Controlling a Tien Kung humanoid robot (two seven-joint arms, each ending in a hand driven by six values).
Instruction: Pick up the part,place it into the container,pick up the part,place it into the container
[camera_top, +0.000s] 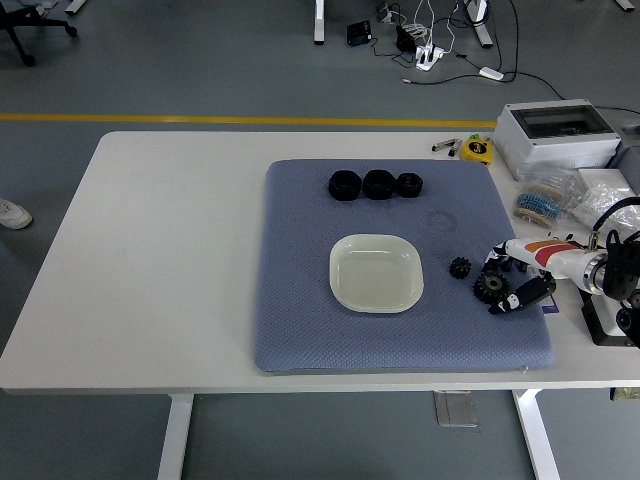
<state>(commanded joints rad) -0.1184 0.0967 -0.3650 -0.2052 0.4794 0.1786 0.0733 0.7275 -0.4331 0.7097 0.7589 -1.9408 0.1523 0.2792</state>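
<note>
Two black gear parts lie on the blue mat (300, 320) right of the plate: a small gear (460, 267) and a larger gear (487, 288). The pale square plate (376, 272) sits in the mat's middle and holds nothing. My right hand (501, 286) comes in from the right, low over the mat. Its fingers (503, 264) are behind the larger gear and its thumb (522, 297) is in front, on either side of the gear's right part. The gear still rests on the mat. The left arm is out of view.
Three black round parts (377, 184) stand in a row at the mat's back. A grey box (556, 135), a yellow tape measure (478, 149), bagged items (545, 200) and a black-and-white device (615, 315) crowd the table's right side.
</note>
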